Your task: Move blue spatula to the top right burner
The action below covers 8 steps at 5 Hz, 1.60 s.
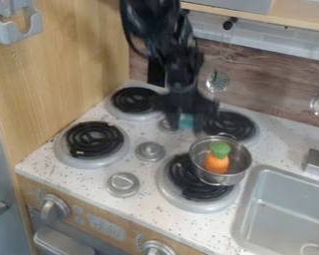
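Black gripper point(185, 118), above stovetop point(82, 169), opening and hold impossible to tell; blue spatula point(186, 121), mostly hidden, at its tips; pot point(237, 175) holding toy carrot point(216, 163).

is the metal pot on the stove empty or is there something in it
Not empty: an orange toy carrot with a green top sits inside the metal pot, visible through its open top.

White speckled countertop point(143, 168), black coils point(94, 139), orange carrot point(216, 163) with green top, silver pot point(238, 162)
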Each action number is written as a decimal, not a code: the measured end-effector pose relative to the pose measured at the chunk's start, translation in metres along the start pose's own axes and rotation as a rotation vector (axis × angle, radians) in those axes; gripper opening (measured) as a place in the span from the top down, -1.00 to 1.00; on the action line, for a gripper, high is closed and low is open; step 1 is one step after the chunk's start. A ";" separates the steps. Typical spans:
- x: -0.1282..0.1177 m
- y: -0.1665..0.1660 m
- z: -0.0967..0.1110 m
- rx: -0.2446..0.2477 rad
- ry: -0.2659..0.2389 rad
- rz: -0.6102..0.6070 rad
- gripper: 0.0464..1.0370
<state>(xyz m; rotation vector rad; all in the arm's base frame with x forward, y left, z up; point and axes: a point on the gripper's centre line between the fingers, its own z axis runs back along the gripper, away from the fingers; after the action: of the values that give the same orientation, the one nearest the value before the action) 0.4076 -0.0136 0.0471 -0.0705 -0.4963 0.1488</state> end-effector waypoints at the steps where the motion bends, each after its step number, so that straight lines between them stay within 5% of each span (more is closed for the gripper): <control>1: 0.006 0.003 0.005 0.015 -0.027 0.005 0.09; 2: 0.012 0.016 0.005 0.032 -0.031 0.041 0.09; 3: 0.006 0.023 -0.030 0.046 0.057 0.041 0.09; 4: 0.018 0.022 -0.050 0.056 0.077 0.021 0.09; 8: 0.059 -0.007 -0.114 -0.045 0.080 -0.045 0.09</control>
<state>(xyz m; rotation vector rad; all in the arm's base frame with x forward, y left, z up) 0.5143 -0.0145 -0.0251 -0.1092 -0.4208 0.0902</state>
